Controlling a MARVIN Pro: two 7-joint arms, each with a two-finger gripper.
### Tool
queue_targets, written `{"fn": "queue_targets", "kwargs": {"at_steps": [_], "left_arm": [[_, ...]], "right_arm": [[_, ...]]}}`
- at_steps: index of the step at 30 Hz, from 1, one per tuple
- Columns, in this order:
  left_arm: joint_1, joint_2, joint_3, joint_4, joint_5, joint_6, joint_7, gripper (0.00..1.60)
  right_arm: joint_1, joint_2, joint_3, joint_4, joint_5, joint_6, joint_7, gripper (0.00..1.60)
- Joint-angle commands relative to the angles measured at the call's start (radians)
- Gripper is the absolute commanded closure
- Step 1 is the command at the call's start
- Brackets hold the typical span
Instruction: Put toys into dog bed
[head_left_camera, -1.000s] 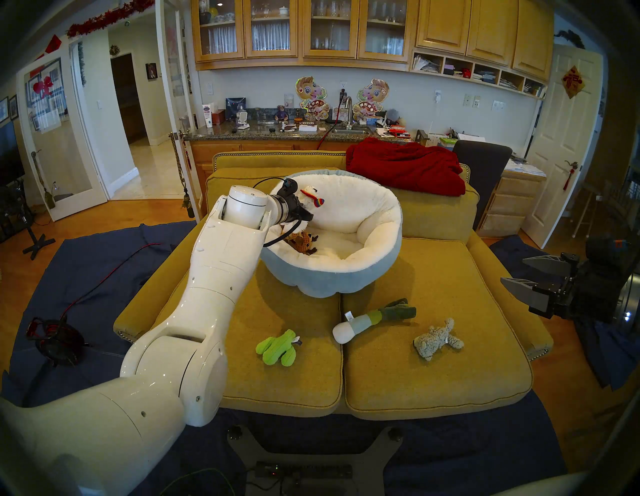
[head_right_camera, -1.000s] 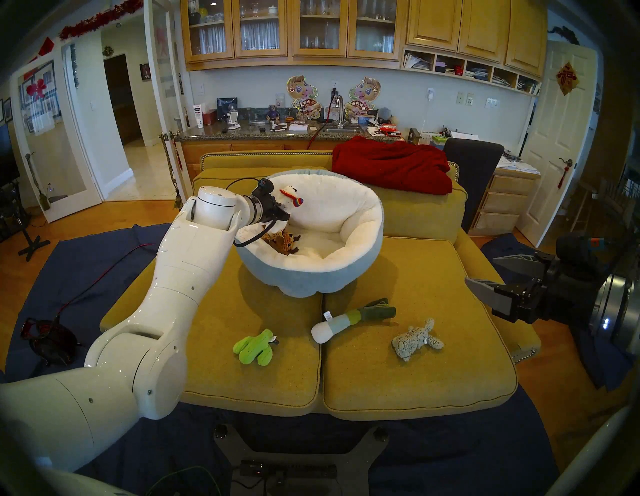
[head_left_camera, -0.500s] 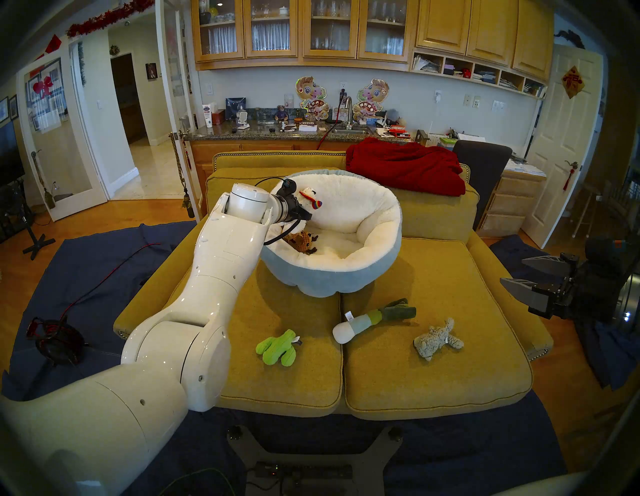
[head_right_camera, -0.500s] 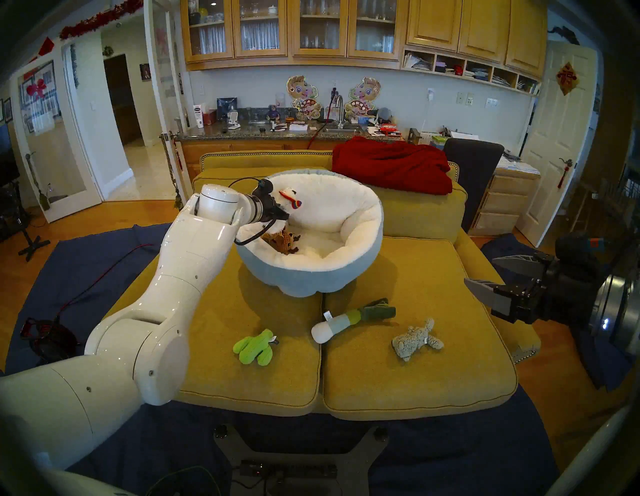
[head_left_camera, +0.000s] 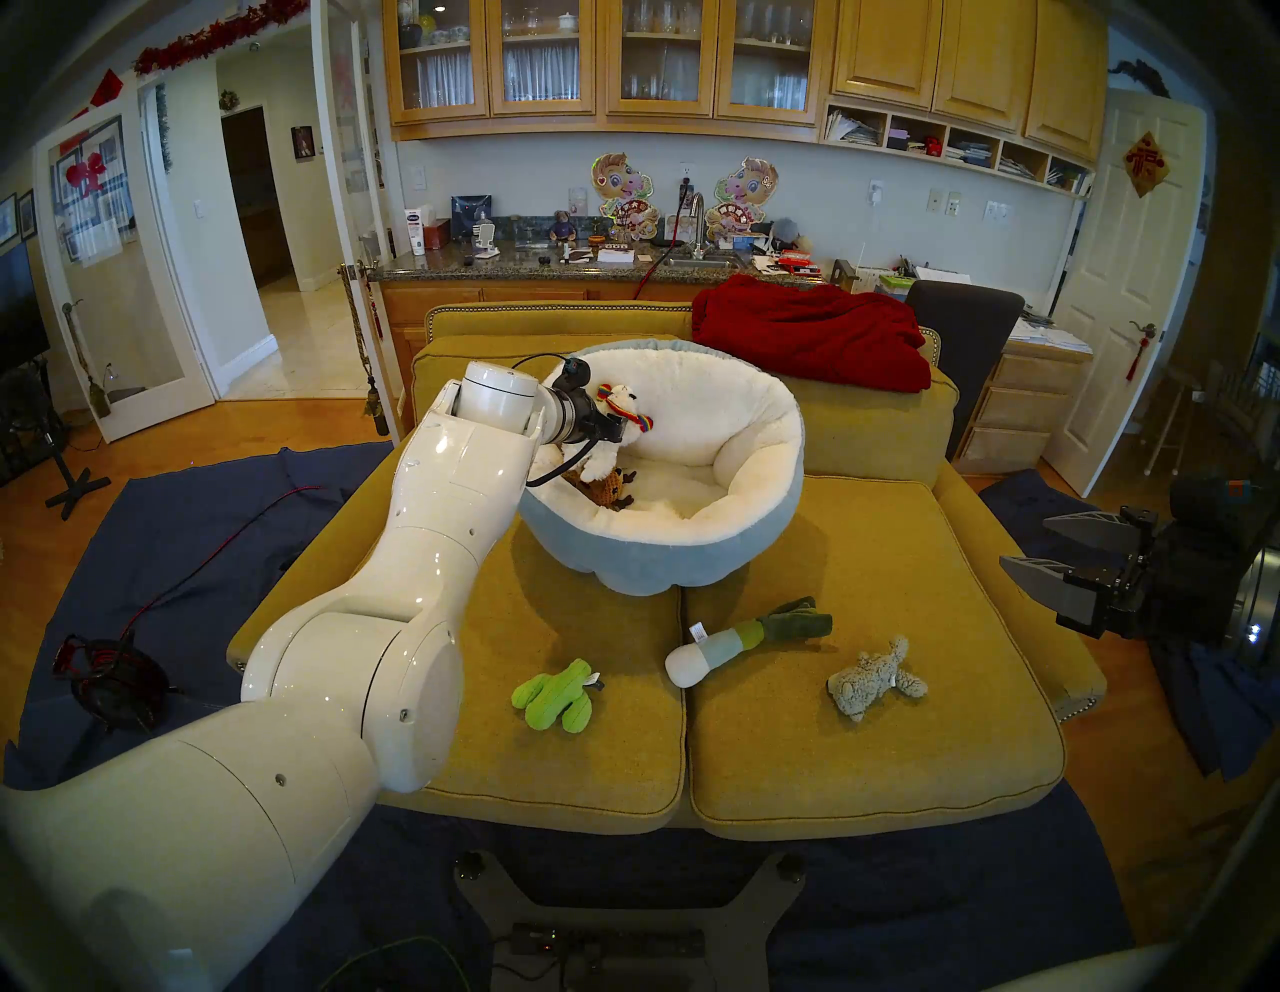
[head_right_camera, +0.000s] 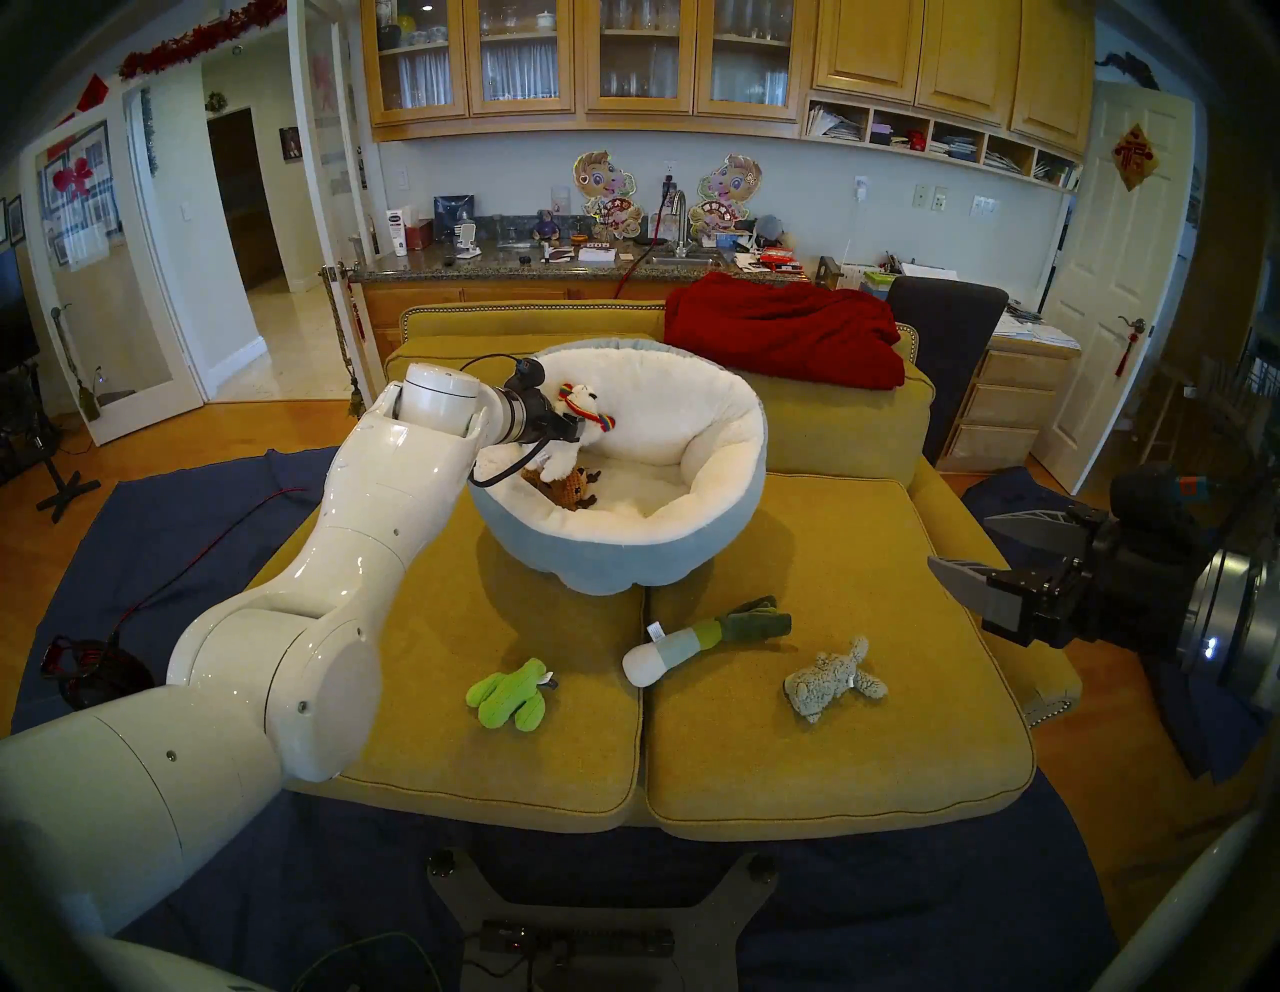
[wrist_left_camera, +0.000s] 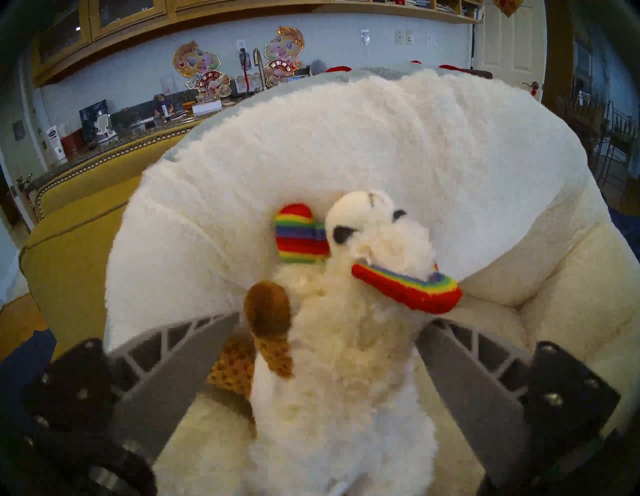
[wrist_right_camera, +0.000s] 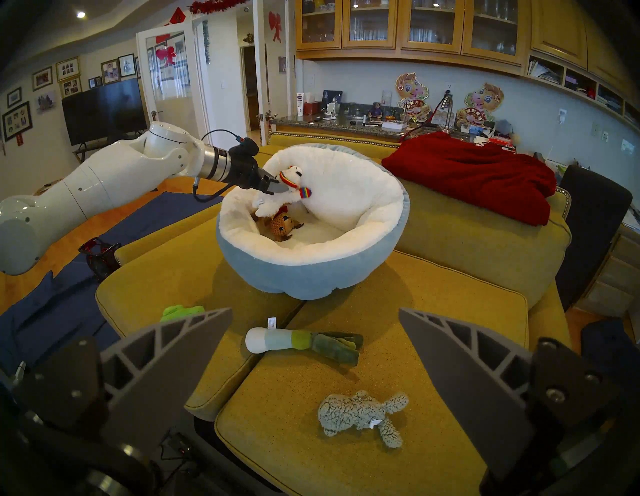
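My left gripper (head_left_camera: 616, 433) is open over the left side of the dog bed (head_left_camera: 658, 554). The white lamb with the rainbow stripes (wrist_left_camera: 346, 346) hangs loosely between its spread fingers, legs dangling onto the brown reindeer (head_left_camera: 613, 485), which lies inside the bed. The green cactus (head_left_camera: 554, 696), the white-and-green leek (head_left_camera: 741, 641) and the grey fuzzy animal (head_left_camera: 873, 682) lie on the front sofa cushions. My right gripper (head_left_camera: 1024, 540) is open and empty beyond the sofa's right edge. In the right wrist view the leek (wrist_right_camera: 301, 341) and the grey animal (wrist_right_camera: 360, 412) lie below that gripper (wrist_right_camera: 315, 310).
A red blanket (head_left_camera: 810, 332) lies on the sofa back, behind and right of the bed. The mustard sofa (head_left_camera: 866, 748) stands on a dark blue floor cloth (head_left_camera: 173, 554). A dark chair (head_left_camera: 963, 325) stands at the back right. A red cable coil (head_left_camera: 104, 672) lies on the floor to the left.
The lamb has tipped from upright in the left gripper to hanging lower over the reindeer, its rainbow stripes swung right. The left arm shifted slightly. The right arm has not moved.
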Motion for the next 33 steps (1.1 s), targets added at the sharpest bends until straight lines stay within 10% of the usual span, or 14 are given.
{"fn": "queue_targets", "kwargs": {"at_steps": [1,33], "left_arm": [[-0.111,-0.015,-0.016,-0.016,-0.019,-0.022,-0.016,0.0],[-0.172,0.111,-0.021,-0.099,-0.187,0.034,-0.468,0.0]], "right_arm": [[0.005,0.002,0.01,0.0,-0.001,-0.002,-0.002,0.0],[0.005,0.004,0.025,-0.001,-0.002,-0.001,-0.001,0.0]]}}
